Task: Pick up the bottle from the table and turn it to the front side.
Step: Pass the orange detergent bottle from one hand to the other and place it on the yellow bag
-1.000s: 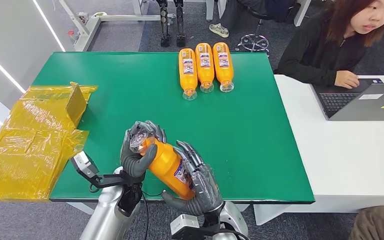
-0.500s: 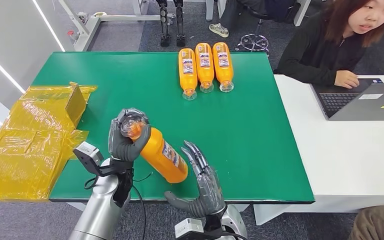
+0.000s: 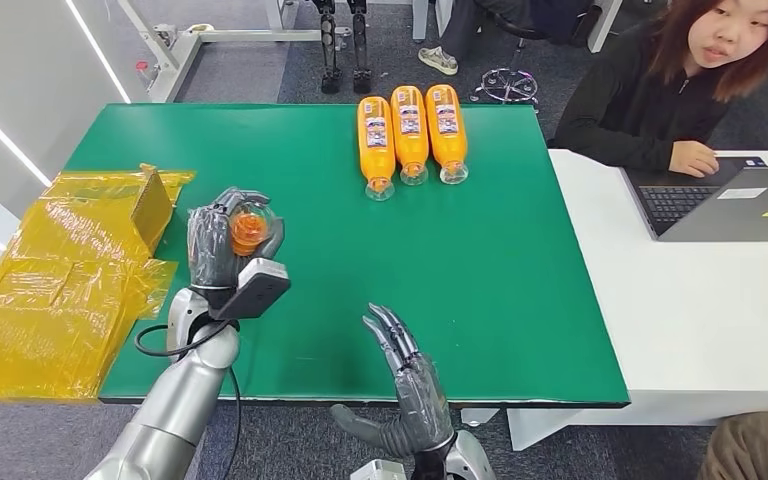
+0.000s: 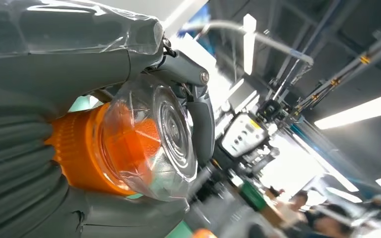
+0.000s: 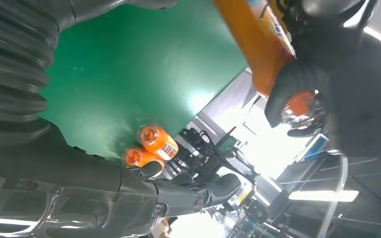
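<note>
My left hand grips an orange bottle by its capped end, raised above the near left of the green table. From the head view I look onto the clear cap; the body is hidden behind the hand. The left wrist view shows the clear cap over the orange bottle held in my left hand. My right hand hangs over the table's front edge, fingers spread and holding nothing. In the right wrist view the bottle sits in the left hand, beyond my right hand.
Three orange bottles lie side by side at the back of the table. Yellow plastic wrapping covers the left edge. A person sits at a white table on the right with a laptop.
My left hand has carried the bottle up and to the left, turning it so the cap faces the head camera. My right hand has let go and stays low, open.
</note>
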